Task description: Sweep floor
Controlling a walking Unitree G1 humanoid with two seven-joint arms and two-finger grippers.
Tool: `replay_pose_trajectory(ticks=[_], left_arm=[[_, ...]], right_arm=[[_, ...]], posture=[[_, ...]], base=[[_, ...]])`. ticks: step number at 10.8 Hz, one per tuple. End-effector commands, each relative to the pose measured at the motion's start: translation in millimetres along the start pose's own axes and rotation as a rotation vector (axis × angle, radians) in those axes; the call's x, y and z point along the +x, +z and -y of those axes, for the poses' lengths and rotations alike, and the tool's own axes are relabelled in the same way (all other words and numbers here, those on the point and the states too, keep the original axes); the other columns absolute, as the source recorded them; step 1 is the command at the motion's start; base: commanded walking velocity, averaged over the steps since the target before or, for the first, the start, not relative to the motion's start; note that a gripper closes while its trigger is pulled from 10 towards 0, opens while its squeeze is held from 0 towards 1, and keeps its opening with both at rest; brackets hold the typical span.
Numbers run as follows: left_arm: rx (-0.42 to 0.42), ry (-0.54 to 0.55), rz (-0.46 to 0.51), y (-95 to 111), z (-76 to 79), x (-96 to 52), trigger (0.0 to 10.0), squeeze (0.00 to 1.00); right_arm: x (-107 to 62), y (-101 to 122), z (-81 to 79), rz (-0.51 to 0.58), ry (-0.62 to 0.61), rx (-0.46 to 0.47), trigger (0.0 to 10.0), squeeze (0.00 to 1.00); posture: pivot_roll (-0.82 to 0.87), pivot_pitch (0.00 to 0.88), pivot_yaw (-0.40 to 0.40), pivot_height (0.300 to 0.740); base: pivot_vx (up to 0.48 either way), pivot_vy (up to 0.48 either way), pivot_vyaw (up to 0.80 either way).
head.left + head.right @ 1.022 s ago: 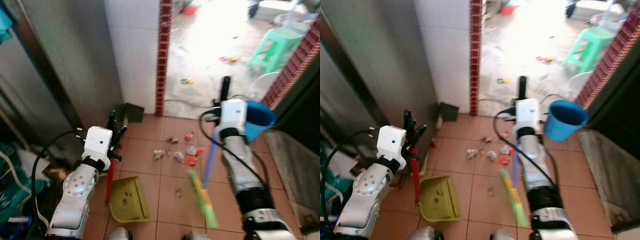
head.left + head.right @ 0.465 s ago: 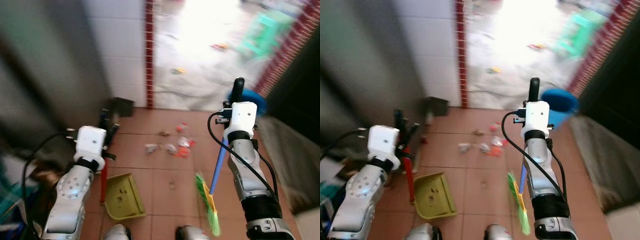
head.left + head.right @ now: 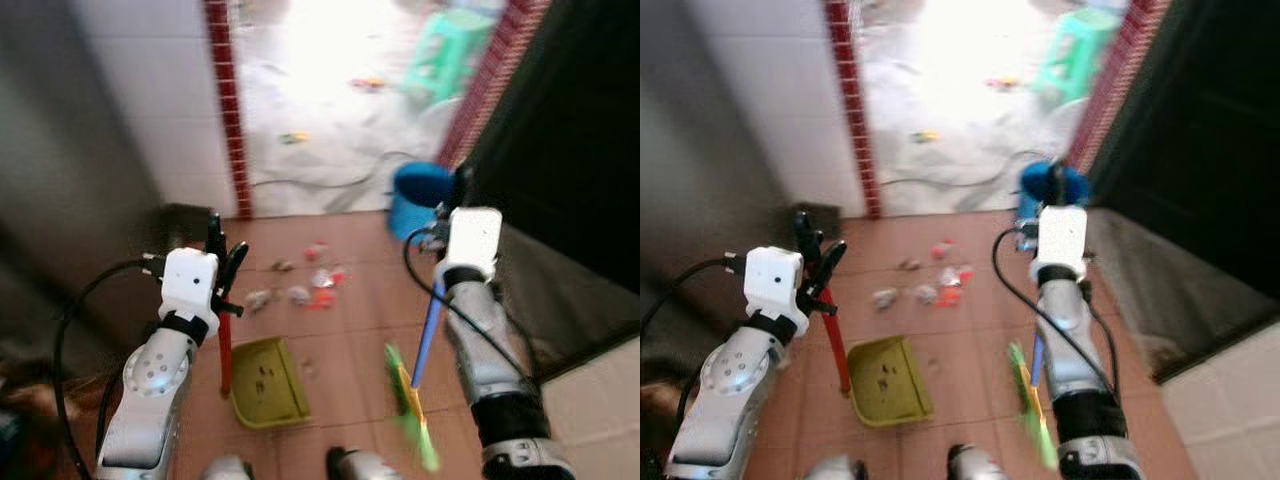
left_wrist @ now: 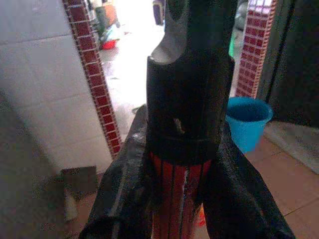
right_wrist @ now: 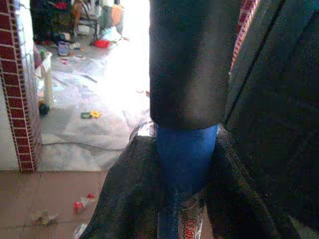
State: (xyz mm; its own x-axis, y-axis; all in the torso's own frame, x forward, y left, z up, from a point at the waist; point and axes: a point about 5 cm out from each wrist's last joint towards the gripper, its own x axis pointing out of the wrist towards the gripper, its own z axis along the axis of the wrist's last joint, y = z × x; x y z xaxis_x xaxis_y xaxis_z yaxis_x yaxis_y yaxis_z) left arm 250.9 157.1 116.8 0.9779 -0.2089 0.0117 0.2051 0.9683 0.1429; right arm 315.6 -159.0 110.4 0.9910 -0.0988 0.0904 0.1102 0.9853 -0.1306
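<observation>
The terracotta-tiled floor ran from a grey wall on the robot's left to a bright doorway edged by a red brick pillar. A small cluster of litter lay on the tiles just inside that doorway, ahead of both arms. Nearer the robot, the yellow-green dustpan sat flat on the floor, its red upright handle clamped between the fingers of the left gripper; the left wrist view showed the two black fingers pressed against the ribbed red shaft. To the right, the broom hung slanted, its green bristles low near the tiles and blurred, its blue handle gripped tight by the right gripper. Beyond that arm a blue bucket stood by the doorway, and a green stool stood outside on the pale, littered ground.
</observation>
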Motion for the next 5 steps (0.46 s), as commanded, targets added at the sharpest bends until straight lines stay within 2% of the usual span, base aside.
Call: replay_pose_trajectory(ticks=[1,2,3,4,5], left_arm=[[0.0,0.01,0.056,10,-1.3,3.9,10.0,0.0],[-0.017,0.03,0.059,10,-3.4,5.3,10.0,0.0],[-0.025,0.021,0.062,10,-2.0,6.7,10.0,0.0],[-0.029,0.004,0.068,11,2.2,9.0,10.0,0.0],[-0.031,-0.013,0.078,13,6.0,11.6,10.0,0.0]], right_arm=[[1.9,2,-2.9,0.008,0.008,0.037,10.0,0.0],[6.7,13,-5.2,0.049,0.009,0.015,10.0,0.0],[10.2,15,-4.2,0.055,0.003,-0.047,10.0,0.0],[12.8,14,-3.2,0.063,0.02,-0.068,10.0,0.0],[13.9,14,-4.3,0.071,0.037,-0.03,10.0,0.0]], posture=[[0.02,0.032,-0.034,0.74],[0.01,0.033,-0.027,0.74],[0.0,0.035,-0.026,0.74],[0.0,0.037,-0.03,0.74],[0.0,0.039,-0.031,0.74]], base=[[0.0,0.0,0.0],[0.0,0.0,0.0],[0.0,0.0,0.0],[0.0,0.0,0.0],[0.0,0.0,0.0]])
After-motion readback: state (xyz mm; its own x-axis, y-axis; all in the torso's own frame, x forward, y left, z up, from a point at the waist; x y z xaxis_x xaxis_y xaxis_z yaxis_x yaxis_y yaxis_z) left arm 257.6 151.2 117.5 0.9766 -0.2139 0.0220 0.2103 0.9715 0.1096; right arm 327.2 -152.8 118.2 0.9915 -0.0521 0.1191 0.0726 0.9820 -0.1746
